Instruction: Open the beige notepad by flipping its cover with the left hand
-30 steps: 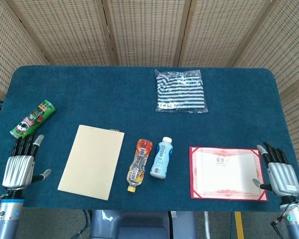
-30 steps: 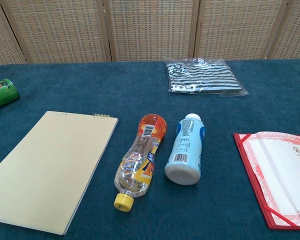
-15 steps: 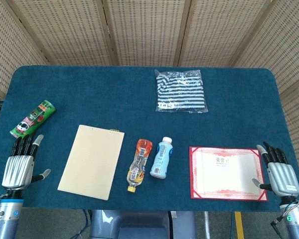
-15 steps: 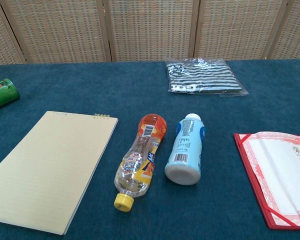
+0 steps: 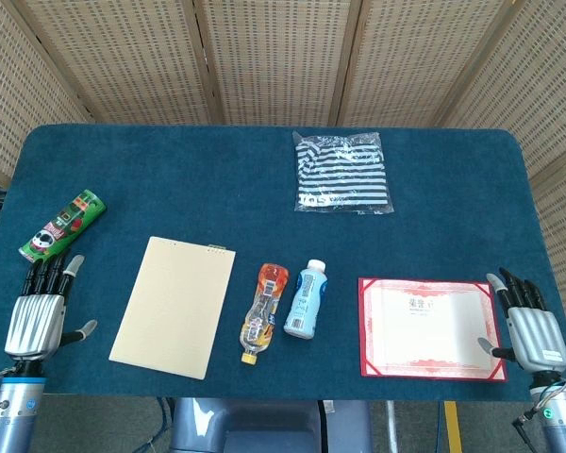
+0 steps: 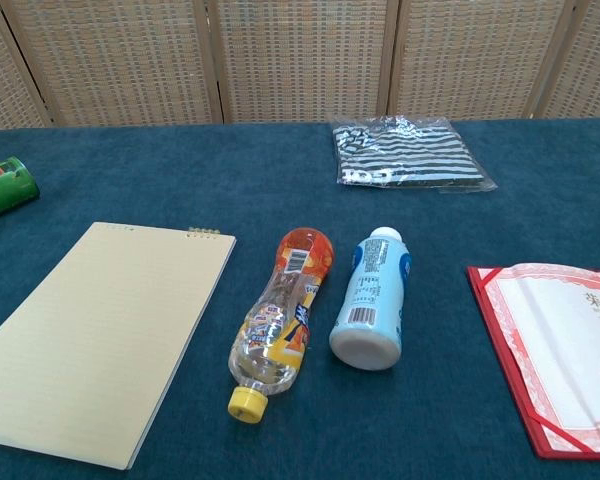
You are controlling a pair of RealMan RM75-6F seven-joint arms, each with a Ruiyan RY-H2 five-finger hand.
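Observation:
The beige notepad (image 5: pixel 174 305) lies flat and closed on the blue table, left of centre; the chest view shows the notepad (image 6: pixel 95 332) at lower left with its binding at the far edge. My left hand (image 5: pixel 40 313) rests at the table's front left corner, fingers straight and apart, holding nothing, a short way left of the notepad. At the front right corner my right hand (image 5: pixel 529 327) lies the same way, beside a red certificate folder. Neither hand shows in the chest view.
An orange-labelled bottle (image 5: pixel 264 311) and a white bottle (image 5: pixel 305 299) lie right of the notepad. A red certificate folder (image 5: pixel 428 327) lies at front right, a striped packaged cloth (image 5: pixel 343 173) at the back, and a green can (image 5: pixel 62 225) at the left.

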